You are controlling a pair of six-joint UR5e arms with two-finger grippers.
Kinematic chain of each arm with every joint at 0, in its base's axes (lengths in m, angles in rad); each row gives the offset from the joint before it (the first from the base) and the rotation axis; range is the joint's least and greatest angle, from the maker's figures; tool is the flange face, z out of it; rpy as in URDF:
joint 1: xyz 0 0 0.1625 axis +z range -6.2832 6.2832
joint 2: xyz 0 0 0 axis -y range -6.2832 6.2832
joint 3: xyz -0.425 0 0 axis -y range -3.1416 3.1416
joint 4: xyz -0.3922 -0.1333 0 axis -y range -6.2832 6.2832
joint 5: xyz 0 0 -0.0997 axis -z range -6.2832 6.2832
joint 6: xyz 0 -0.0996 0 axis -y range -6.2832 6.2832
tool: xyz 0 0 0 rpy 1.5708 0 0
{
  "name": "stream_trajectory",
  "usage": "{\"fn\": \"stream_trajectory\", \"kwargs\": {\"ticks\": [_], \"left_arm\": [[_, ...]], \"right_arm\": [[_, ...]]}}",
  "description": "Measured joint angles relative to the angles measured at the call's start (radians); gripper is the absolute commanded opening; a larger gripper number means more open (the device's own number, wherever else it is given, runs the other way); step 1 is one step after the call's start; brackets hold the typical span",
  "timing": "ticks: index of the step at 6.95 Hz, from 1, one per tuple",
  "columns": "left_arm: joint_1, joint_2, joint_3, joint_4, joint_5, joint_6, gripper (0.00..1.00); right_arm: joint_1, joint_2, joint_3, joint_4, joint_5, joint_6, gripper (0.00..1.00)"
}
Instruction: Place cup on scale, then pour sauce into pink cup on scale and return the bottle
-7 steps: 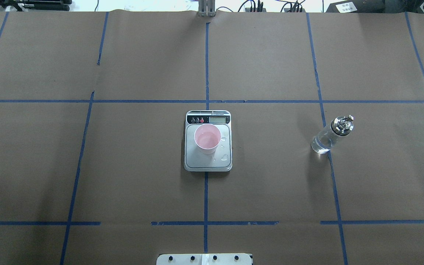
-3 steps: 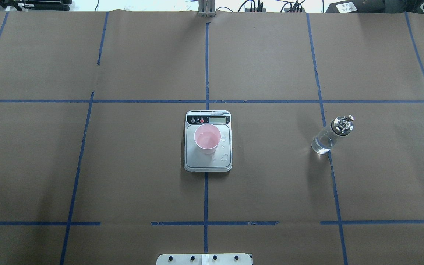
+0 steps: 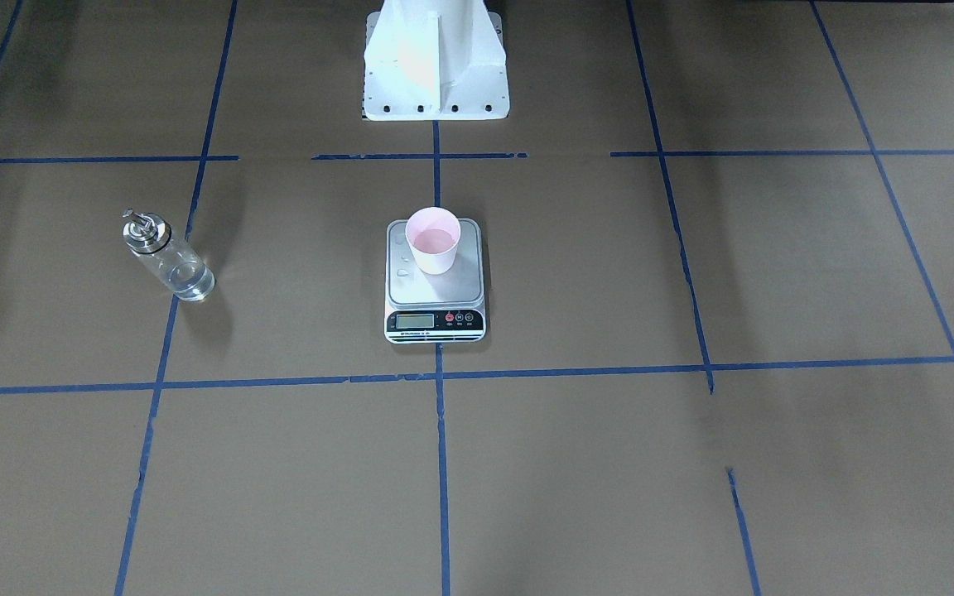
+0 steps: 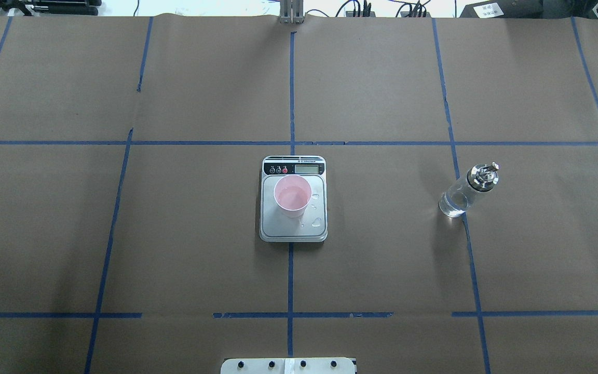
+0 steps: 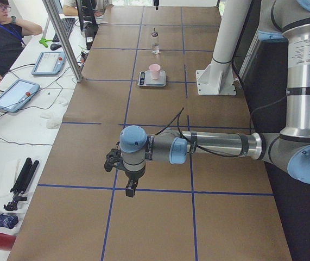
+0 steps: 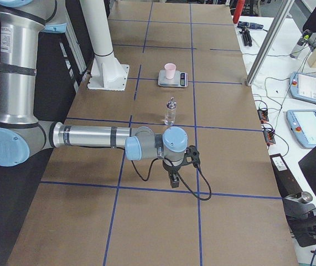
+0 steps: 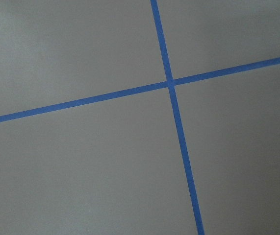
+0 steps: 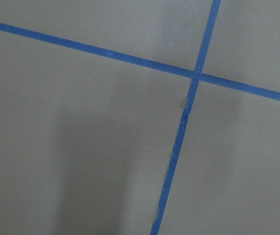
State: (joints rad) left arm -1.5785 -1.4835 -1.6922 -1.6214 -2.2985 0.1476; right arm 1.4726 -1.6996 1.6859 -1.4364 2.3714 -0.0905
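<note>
The pink cup (image 4: 292, 196) stands upright on the scale (image 4: 294, 230) at the table's middle, with clear liquid in it and a few drops on the platform beside it. It also shows in the front view (image 3: 433, 240). The glass bottle (image 4: 464, 193) stands upright by itself on the table to the right, apart from the scale; in the front view it is at the left (image 3: 167, 259). My left gripper (image 5: 128, 187) and right gripper (image 6: 173, 180) hang over bare table at opposite ends, far from both. I cannot tell whether they are open or shut.
The white robot pedestal (image 3: 436, 66) stands behind the scale. Blue tape lines (image 4: 290, 88) grid the brown table cover. Tablets and tools lie on the side bench along the table's long side, with a person beside it.
</note>
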Motion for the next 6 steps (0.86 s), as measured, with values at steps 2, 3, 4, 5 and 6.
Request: {"fn": "stream_trajectory", "kwargs": {"ticks": [2,3,4,5,6], "left_arm": [[0.000,0.003,-0.001,0.000,-0.005,0.001,1.00],[0.000,0.003,-0.002,0.000,-0.006,0.001,1.00],[0.000,0.003,-0.002,-0.001,-0.007,0.001,1.00],[0.000,0.003,-0.002,-0.001,-0.008,0.001,1.00],[0.000,0.003,-0.002,-0.002,-0.008,0.002,1.00]], "right_arm": [[0.000,-0.001,-0.003,0.000,-0.003,0.000,1.00],[0.000,-0.002,-0.004,0.000,-0.004,0.000,1.00],[0.000,-0.003,-0.006,-0.001,-0.009,0.000,1.00],[0.000,-0.004,-0.007,-0.001,-0.016,0.000,1.00],[0.000,-0.004,-0.007,-0.001,-0.020,0.000,1.00]]}}
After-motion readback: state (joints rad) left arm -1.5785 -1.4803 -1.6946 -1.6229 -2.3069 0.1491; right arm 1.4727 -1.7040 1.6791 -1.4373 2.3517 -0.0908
